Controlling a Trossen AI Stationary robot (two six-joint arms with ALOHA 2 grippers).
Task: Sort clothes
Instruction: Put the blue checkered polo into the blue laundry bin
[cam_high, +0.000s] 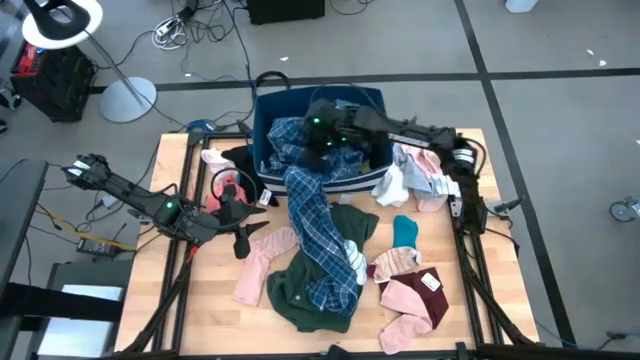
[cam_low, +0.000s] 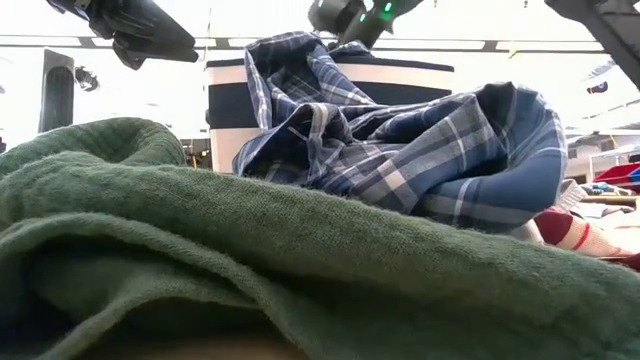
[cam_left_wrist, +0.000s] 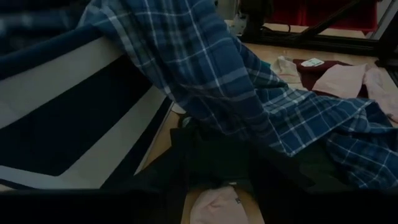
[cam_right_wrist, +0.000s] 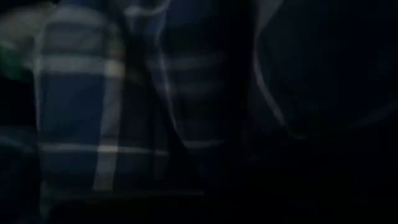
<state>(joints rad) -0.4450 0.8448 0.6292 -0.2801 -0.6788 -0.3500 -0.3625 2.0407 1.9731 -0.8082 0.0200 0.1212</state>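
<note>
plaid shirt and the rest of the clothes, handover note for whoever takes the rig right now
Right end effector: over the dark blue white-striped bin, at the blue-white plaid shirt; grip not visible.
Left end effector: open, over the table's left side by a pink garment.
Shirt: half in the bin, the rest trailing across the dark green top.
Left: pink, teal, maroon and white pieces lie loose on the table.

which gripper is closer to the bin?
Right. The right gripper is over the blue bin, at the plaid shirt; the left gripper hangs beside it, above the table.
</note>
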